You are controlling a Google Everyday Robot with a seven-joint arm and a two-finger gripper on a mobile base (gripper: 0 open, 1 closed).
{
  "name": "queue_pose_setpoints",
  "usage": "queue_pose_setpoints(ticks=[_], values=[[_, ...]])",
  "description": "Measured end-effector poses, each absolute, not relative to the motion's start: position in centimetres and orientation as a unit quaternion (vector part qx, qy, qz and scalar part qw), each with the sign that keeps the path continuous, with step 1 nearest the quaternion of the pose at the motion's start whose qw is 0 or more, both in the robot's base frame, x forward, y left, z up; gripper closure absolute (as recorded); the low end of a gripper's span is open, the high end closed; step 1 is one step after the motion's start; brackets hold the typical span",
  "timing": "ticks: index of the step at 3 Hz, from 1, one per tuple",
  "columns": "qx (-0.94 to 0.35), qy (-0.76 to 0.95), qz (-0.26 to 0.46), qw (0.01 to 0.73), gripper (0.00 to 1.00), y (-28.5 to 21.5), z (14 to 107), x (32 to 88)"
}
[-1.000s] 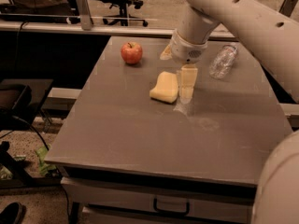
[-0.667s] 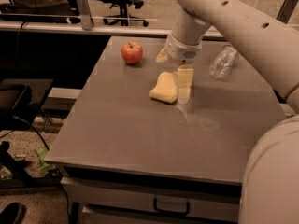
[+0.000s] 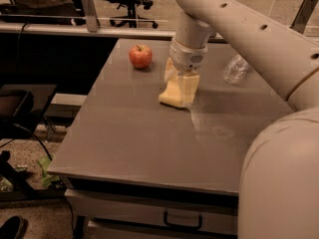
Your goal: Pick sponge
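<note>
Gripper down at the sponge, just above the middle of the frame.
The gripper [image 3: 179, 79] hangs low over the table [image 3: 124, 133], jaws spread apart and not clamped, with the pale sponge [image 3: 171, 97] lying flat at their tips (foam and fingers nearly match in colour). A red apple [image 3: 141, 56] sits to the upper left and a clear bottle [image 3: 236, 68] lies to the right.

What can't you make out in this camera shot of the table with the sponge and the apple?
Camera view only:
- Sponge: partly covered by the claw, which sits right over it; whether it is gripped cannot be judged.
- Clear plastic item: its upper end is behind the arm.
- Table: the right front corner is blocked by the robot's body.
</note>
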State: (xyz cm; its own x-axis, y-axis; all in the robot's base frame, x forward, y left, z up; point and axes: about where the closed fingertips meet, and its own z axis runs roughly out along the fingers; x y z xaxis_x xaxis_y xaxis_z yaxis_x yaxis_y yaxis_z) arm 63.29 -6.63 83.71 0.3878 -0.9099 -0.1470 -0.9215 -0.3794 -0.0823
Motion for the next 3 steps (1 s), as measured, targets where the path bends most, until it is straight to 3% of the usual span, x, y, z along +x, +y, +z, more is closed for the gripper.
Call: queue_pose_setpoints(ticks=[2, 3], values=[[-0.833, 0.544, 0.048, 0.089, 0.95, -6.1, 86.6, 63.1], [-0.829, 0.54, 0.064, 0.13, 1.0, -5.2, 90.0, 63.4]])
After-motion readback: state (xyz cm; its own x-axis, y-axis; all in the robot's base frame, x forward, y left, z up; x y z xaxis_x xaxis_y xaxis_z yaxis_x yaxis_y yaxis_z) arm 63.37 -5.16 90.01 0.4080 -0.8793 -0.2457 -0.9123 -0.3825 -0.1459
